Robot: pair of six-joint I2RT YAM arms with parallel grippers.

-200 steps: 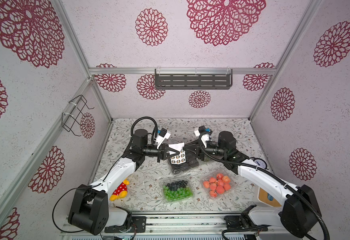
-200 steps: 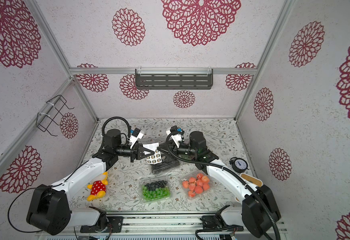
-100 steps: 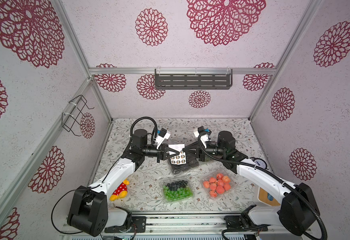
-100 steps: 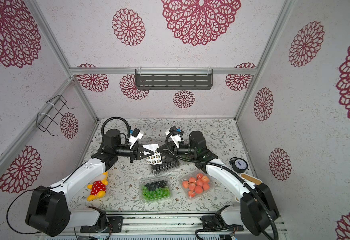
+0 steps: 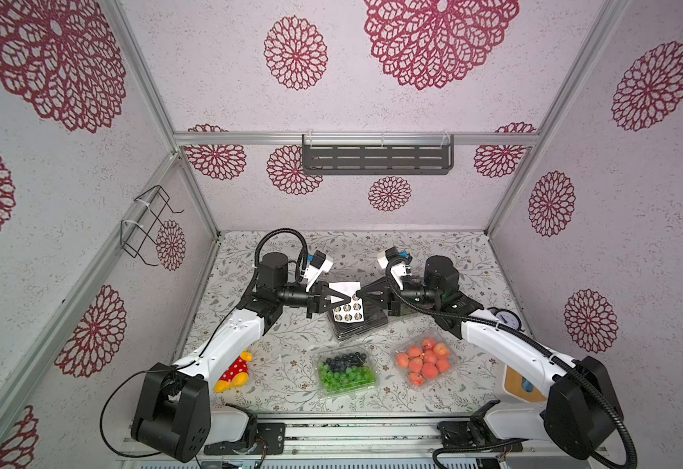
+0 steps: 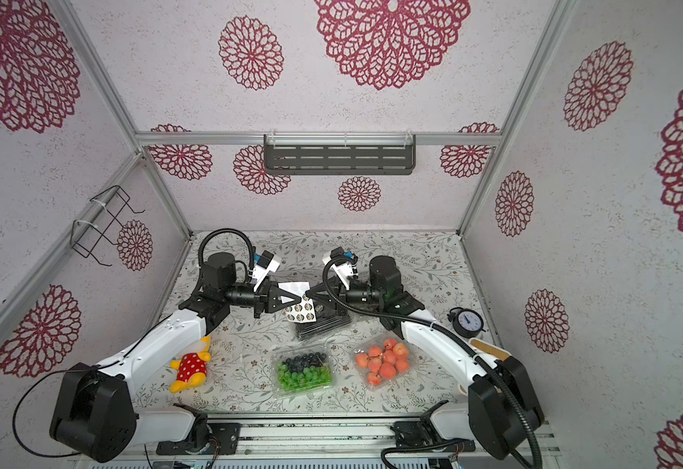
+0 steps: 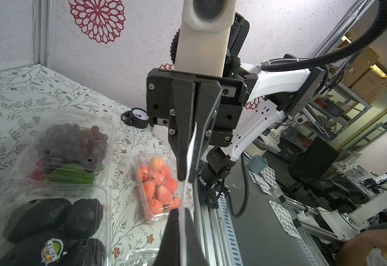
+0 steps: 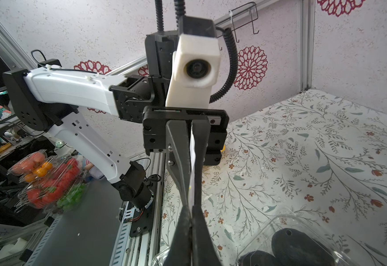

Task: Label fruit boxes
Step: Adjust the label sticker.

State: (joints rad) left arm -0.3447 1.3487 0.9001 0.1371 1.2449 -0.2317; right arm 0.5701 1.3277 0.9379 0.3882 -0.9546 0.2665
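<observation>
Sticker sheet (image 5: 348, 316), over black-fruit box (image 5: 366, 325): left gripper (image 5: 347, 301) and right gripper (image 5: 358, 295) both pinched shut on it, seemingly peeling; next move needs one sticker drawn off cleanly.

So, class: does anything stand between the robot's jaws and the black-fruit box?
Only the sticker sheet. Both arms' jaws are shut on it, one pair at each side, holding it in the air above and beside the black-fruit box. Nothing else visible lies between them and that box's lid.
</observation>
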